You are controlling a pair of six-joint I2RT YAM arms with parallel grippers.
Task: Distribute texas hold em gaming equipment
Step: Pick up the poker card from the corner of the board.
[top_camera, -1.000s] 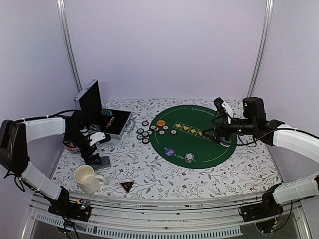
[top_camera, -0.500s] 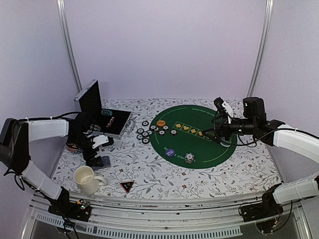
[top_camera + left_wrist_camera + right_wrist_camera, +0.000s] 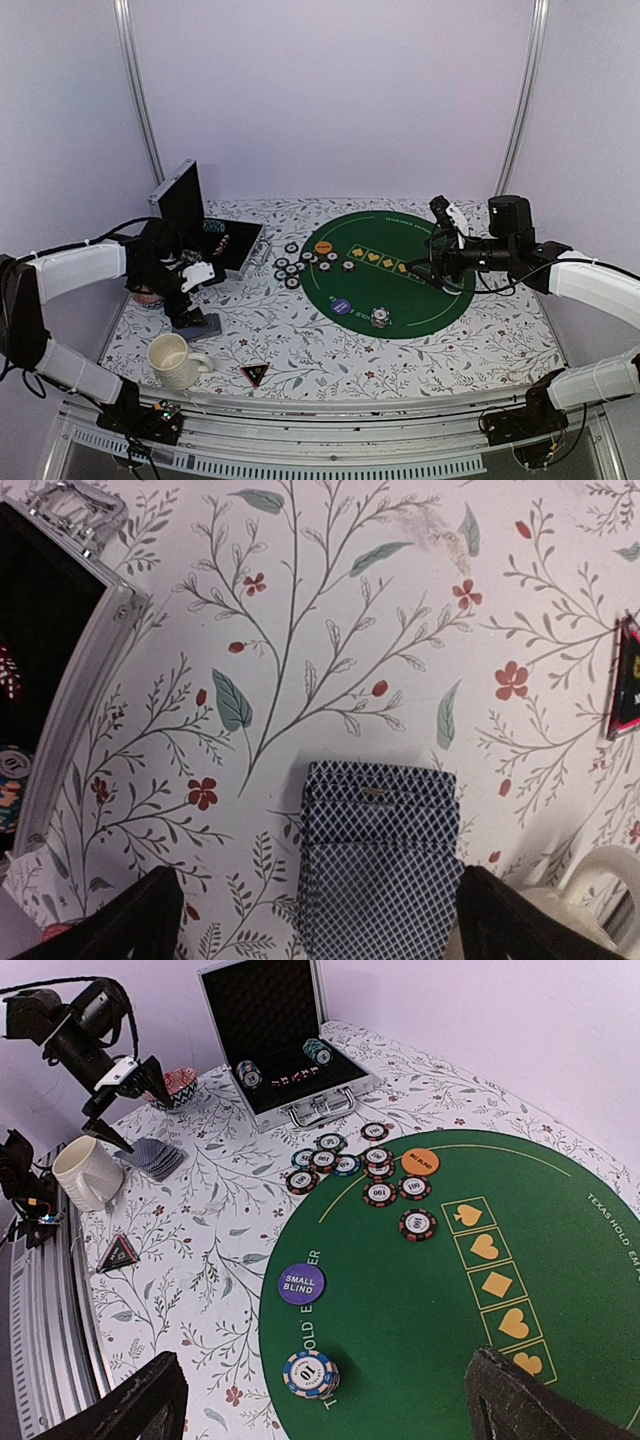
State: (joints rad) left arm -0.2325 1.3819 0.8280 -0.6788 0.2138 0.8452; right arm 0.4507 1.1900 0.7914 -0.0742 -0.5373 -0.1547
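The left end effector [image 3: 318, 875] is seen with its fingers [image 3: 130, 920] spread wide, nothing being clamped; it is held over the cards [image 3: 378, 860], a grey-blue-backed deck that lies flat on the floral desk [image 3: 330, 630] between the two fingers. Whether the fingers touch the deck cannot be told. A cream mug [image 3: 176, 359] stands just near of the deck, and a black triangular marker [image 3: 254, 374] lies to its right by the desk's near edge. An open silver case [image 3: 285, 1060] is set at the far left, with a few chips left inside, and a pink dish [image 3: 178, 1085] is partly hidden behind the left arm. The right end effector [image 3: 325, 1355] is likewise held wide apart and empty, raised above the green mat [image 3: 450, 1340]. A cluster of chips [image 3: 345, 1160] is spread across the mat's left edge, some on the cloth and some on the felt, with the orange button [image 3: 420, 1161] beside them. The blue button [image 3: 301, 1284] is placed on the mat's near-left part, and a short chip stack [image 3: 310, 1373] stands just right of it.
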